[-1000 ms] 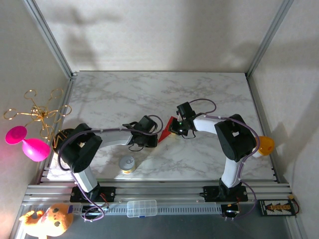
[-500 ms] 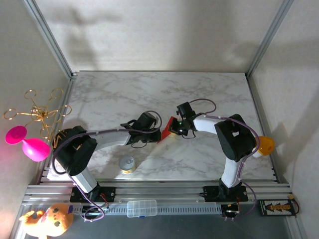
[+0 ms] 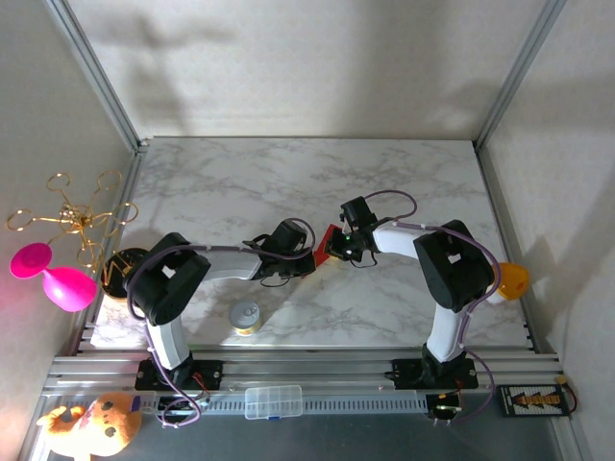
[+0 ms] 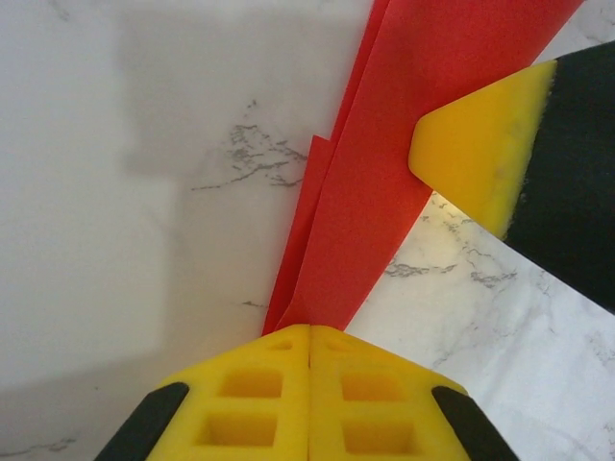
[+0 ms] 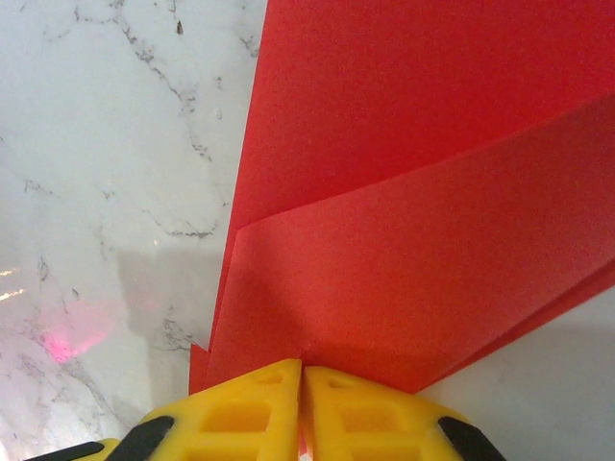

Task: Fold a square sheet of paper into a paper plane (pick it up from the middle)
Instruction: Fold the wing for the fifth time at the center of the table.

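The square sheet of paper point(image 3: 323, 254), bright red and folded into a narrow layered wedge, is held just above the marble table point(image 3: 307, 182) between both arms. In the left wrist view my left gripper point(image 4: 308, 328) is shut on the pointed end of the paper point(image 4: 384, 144), and one yellow finger point(image 4: 480, 144) of the other gripper presses against its far part. The right wrist view has my right gripper point(image 5: 301, 367) nearly shut at the edge of the paper's stacked layers point(image 5: 413, 211). From above, the left gripper point(image 3: 307, 255) and the right gripper point(image 3: 335, 252) nearly meet at the table's middle.
A small tin can stands near the front edge, by the left arm. A pink balloon-like toy point(image 3: 53, 275) and a gold wire ornament point(image 3: 75, 217) hang off the left side. An orange object point(image 3: 510, 279) sits at the right edge, and a clear box point(image 3: 273, 401) lies on the front rail.
The left gripper slid right along the paper toward the right gripper and closed on its pointed end. Less red shows between the grippers. The right gripper stayed put.
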Tool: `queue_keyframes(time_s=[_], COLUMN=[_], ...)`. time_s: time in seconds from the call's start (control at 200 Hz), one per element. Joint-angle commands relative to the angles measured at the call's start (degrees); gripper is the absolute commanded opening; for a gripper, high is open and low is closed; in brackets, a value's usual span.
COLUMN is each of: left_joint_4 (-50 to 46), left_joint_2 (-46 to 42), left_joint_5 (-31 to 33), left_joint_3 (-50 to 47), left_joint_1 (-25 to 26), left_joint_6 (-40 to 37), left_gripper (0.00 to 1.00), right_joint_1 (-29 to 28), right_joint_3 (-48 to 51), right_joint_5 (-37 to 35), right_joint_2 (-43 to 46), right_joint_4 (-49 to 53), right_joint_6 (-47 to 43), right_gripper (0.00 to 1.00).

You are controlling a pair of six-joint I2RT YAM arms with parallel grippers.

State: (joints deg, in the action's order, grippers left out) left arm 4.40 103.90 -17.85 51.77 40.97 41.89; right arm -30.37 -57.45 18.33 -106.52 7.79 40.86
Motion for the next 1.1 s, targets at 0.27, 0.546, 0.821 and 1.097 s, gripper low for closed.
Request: queue_keyframes(time_s=[0.27,0.546,0.821,1.097], left_joint_4=[-3.5,-3.0,-3.6,-1.0], left_joint_2=[0.5,0.9,0.3,-2.8], left_joint_5=[3.7,3.2,2.9,0.4], left_joint_3=[-1.4,-1.4,-1.1,-0.5], left_joint_1=[0.4,0.4,0.4,0.4], left_joint_6=[-0.3,0.0,-0.3,-1.4], left_gripper=[0.03,0.01,0.01,0.03], right_joint_1=[-0.2,-2.3,-2.5,-2.4], right_joint_3=[-3.0,-0.2,-1.7,-0.3], right_joint_5=[1.5,3.0,3.5,0.8], right_joint_2=[3.4,3.2,-0.4,-2.2], right_joint_4=[2.0,0.1,0.6,1.5], right_joint_6=[-3.5,-1.5,-3.2,-3.1], right_gripper=[0.16,0.13,0.12,0.11])
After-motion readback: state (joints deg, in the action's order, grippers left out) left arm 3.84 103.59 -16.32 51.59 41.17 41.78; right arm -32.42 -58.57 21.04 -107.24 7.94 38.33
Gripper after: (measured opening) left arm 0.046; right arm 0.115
